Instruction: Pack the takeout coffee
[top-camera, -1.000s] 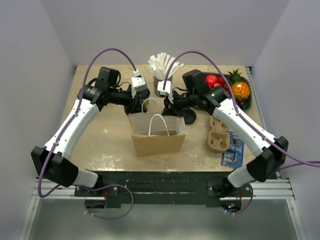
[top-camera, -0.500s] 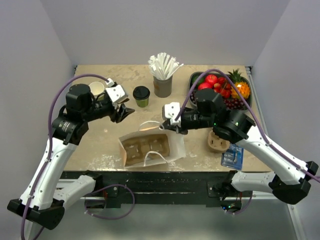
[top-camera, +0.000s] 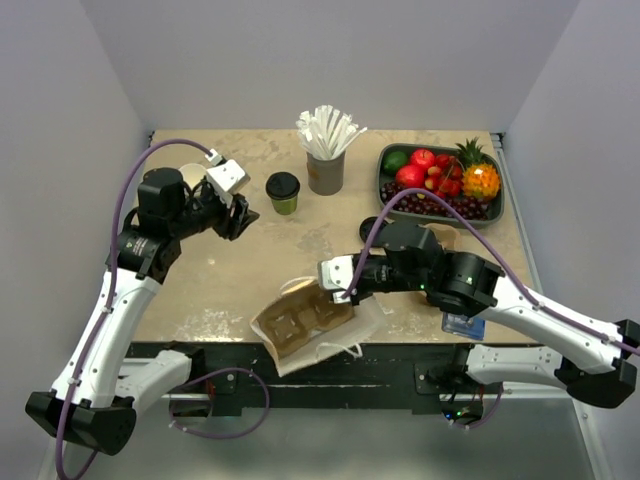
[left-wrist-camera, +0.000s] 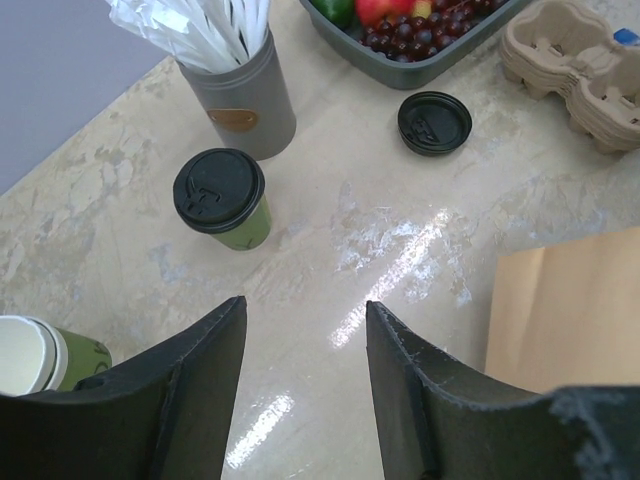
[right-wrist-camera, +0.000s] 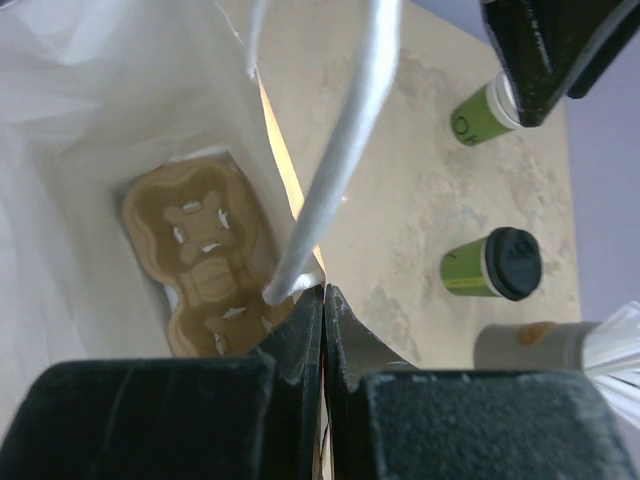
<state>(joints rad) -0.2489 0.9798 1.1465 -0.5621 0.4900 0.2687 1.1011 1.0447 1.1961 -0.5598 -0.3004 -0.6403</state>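
A: Left to right, quick. Landmark?

B: The grey straw cup (top-camera: 325, 172), at the back of the table (top-camera: 220, 290). Well left of it is the left gripper (top-camera: 245, 213), jaws spread, nothing between them. The wrist view shows only tabletop in the gap.

A: Anything beside it?

B: An unlidded green cup (left-wrist-camera: 40, 355), further left of the straw cup than the fingers, partly hidden behind the arm from the top.

A: The task item?

B: The takeout coffee (top-camera: 283, 192) stands upright just left of the straw cup, slightly nearer the arms, with its black lid on. It's close to the straw cup but not touching. The left gripper is near it, clearly apart. It's outside the bag.

A: Bag?

B: The paper bag (top-camera: 310, 320) is well in front of the straw cup, at the table's near edge, tipped at an angle with its mouth open. A cup carrier (right-wrist-camera: 205, 255) lies flat at the bottom.

A: Right arm?

B: The right gripper (right-wrist-camera: 322, 292) is in front of the straw cup, by the bag's mouth. Its jaws are pressed together, pinching the bag's rim right beside a white handle (right-wrist-camera: 340, 150).

A: Rest of the right side?

B: A loose black lid (left-wrist-camera: 435, 122) lies right of the straw cup and a bit nearer. The fruit tray (left-wrist-camera: 425, 72) is right of the straw cup along the back. The spare carriers (left-wrist-camera: 580, 60) are stacked further right, in front of the tray. A blue packet (top-camera: 463, 322) is front-right of the straw cup, partly under the right arm.
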